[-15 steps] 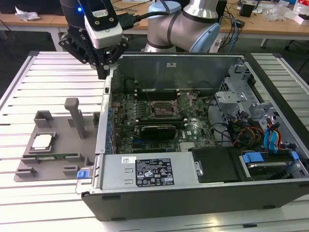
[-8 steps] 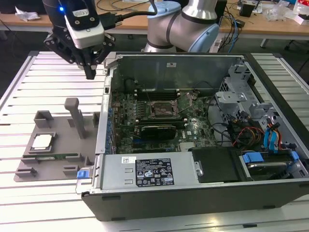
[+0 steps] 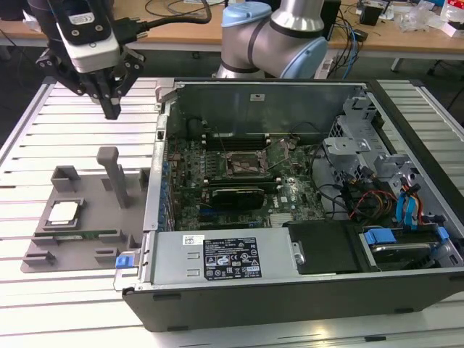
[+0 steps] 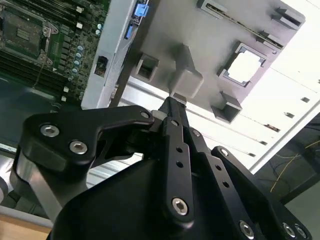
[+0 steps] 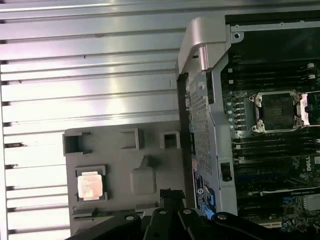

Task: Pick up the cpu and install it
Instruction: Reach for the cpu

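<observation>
Closed pincer (image 3: 112, 109) above grey holder (image 3: 94, 206), cpu (image 3: 62, 212) seated in it

open computer case (image 3: 290, 293), grey fixture tray (image 3: 81, 250), slatted table (image 3: 65, 308)

Exterior view: bright, even overhead light, soft shadows; slatted table (image 3: 29, 145) at exterior view's left pale with sheen, computer case (image 3: 254, 98) interior dimmer. Second wrist view: cpu (image 4: 246, 66) blown out white, table slats glaring. First wrist view: streaky glare on slats, motherboard (image 5: 270, 165) dark
</observation>
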Controlling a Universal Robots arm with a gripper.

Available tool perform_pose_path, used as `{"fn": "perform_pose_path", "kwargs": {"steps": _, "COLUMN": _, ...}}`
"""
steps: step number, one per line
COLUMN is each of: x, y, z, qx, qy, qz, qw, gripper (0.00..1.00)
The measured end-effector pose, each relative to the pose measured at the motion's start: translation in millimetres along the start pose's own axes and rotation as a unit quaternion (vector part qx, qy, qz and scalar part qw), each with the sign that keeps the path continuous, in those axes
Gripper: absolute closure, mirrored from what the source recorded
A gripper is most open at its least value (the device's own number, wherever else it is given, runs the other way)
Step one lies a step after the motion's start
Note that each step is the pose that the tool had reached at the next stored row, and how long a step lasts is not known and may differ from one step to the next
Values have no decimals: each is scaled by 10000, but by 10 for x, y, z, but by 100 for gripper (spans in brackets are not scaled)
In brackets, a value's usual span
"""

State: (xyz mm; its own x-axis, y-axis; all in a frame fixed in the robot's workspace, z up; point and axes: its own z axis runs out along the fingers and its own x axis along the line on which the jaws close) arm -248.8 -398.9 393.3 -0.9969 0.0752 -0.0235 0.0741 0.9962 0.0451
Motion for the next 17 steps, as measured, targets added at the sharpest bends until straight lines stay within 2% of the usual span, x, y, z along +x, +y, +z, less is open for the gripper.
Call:
{"fn": "perform_pose_path", "kwargs": {"steps": 1, "x": 62, "y": -4, "z": -1, "qx": 0, "qy": 0, "qz": 1, "qw": 10000, "gripper": 89}}
{"fn": "perform_pose_path", "kwargs": {"steps": 6, "x": 226, "y": -17, "z": -5, "qx": 0, "qy": 0, "qz": 0, "qw": 10000, "gripper": 89}}
{"fn": "perform_pose_path", "kwargs": {"steps": 8, "x": 341, "y": -25, "z": -8, "qx": 0, "qy": 0, "qz": 1, "qw": 10000, "gripper": 89}}
{"fn": "perform_pose_path", "kwargs": {"steps": 10, "x": 375, "y": -28, "z": -9, "qx": 0, "qy": 0, "qz": 0, "qw": 10000, "gripper": 89}}
{"fn": "perform_pose_path", "kwargs": {"steps": 12, "x": 450, "y": -33, "z": -11, "qx": 0, "qy": 0, "qz": 0, "qw": 10000, "gripper": 89}}
{"fn": "perform_pose_path", "kwargs": {"steps": 17, "x": 574, "y": -42, "z": -13, "qx": 0, "qy": 0, "qz": 1, "qw": 10000, "gripper": 89}}
